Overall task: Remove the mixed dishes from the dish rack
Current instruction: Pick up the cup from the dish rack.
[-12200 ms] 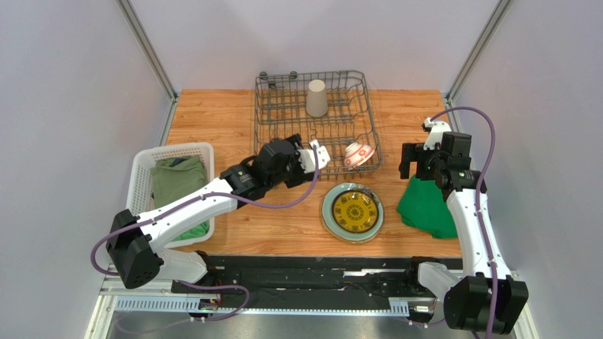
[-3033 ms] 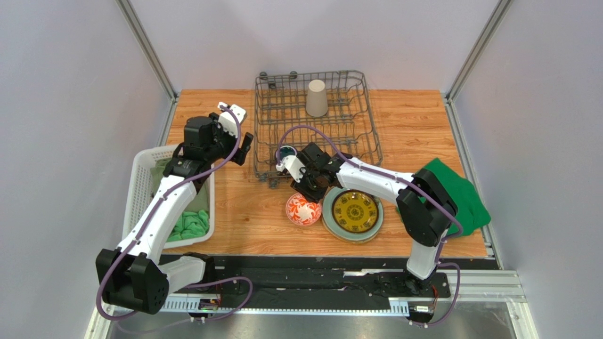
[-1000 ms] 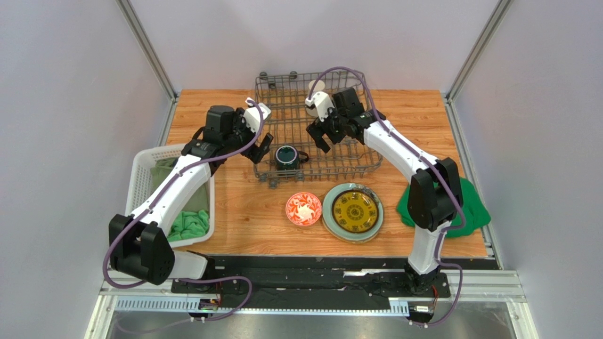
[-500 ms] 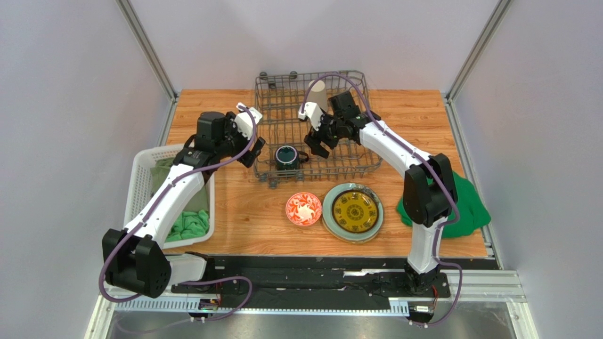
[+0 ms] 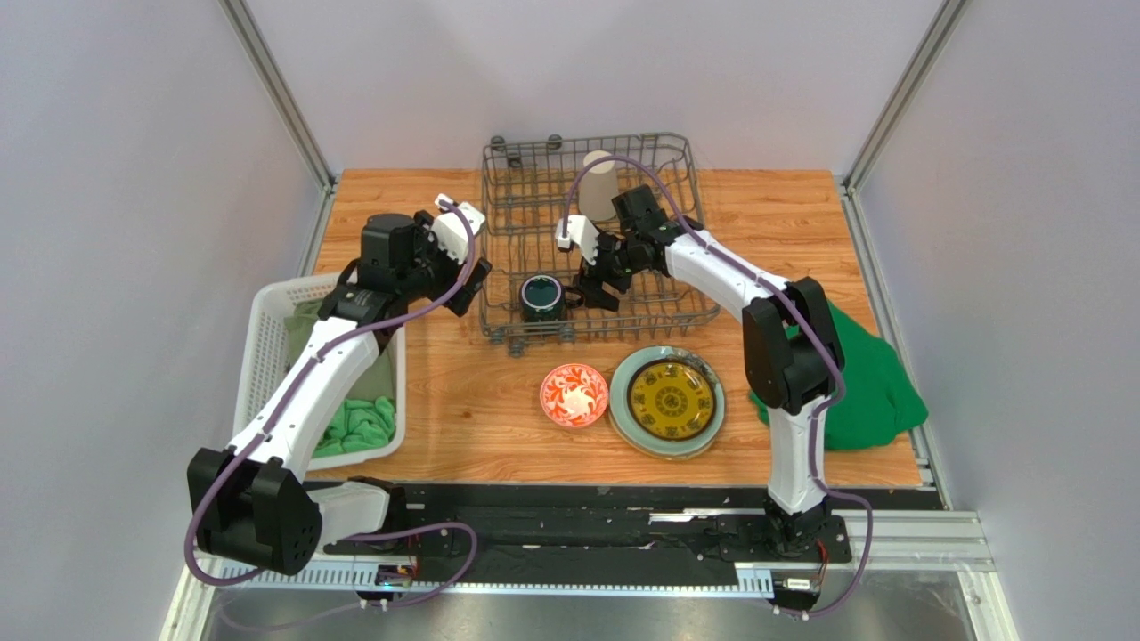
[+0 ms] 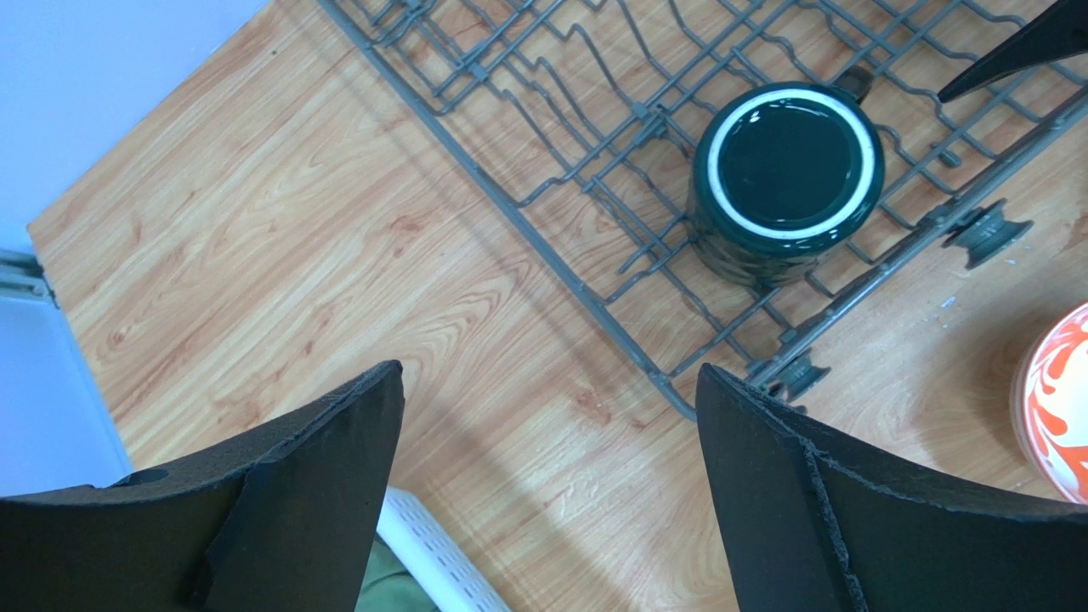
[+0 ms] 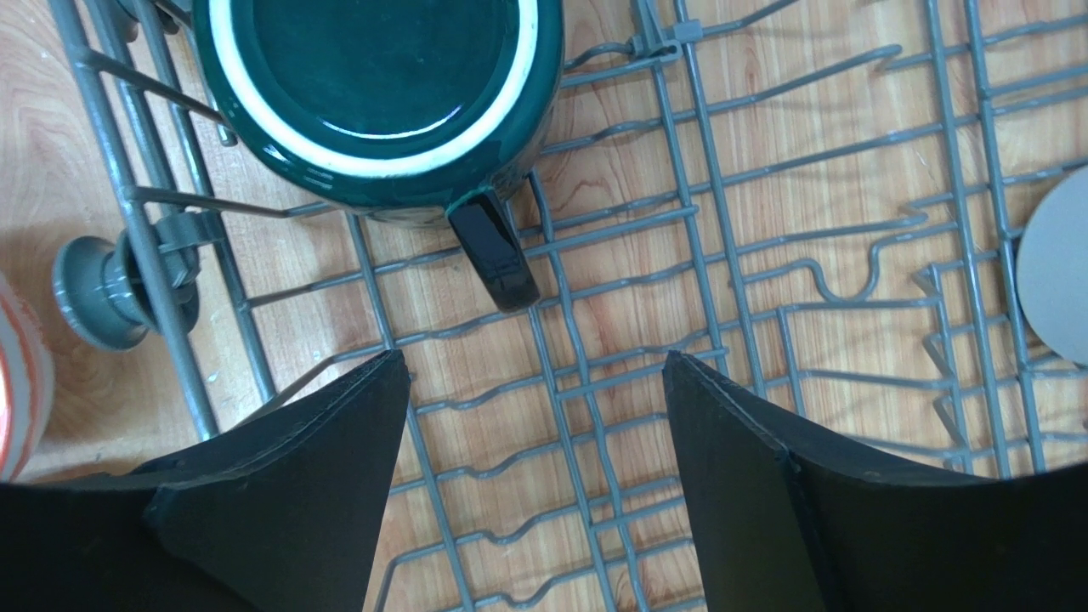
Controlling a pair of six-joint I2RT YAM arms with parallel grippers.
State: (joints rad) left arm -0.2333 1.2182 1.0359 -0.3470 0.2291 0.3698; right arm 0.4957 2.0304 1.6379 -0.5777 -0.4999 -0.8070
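Left arm [image 5: 315, 387] and right arm [image 5: 723, 274] white-shelled with black joints, purple cable [image 5: 609, 158] looping behind right pincer [image 7: 534, 364], matte-black rough-edged wedge fingers [image 6: 294, 510]

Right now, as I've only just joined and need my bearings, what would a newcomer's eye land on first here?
The dark teal mug sits in the near left corner of the wire dish rack, with the right gripper poised beside its handle, jaws open. In front of the rack, a red-and-white bowl and a yellow patterned plate sit on the wooden table; a beige tumbler stands at the rack's back.
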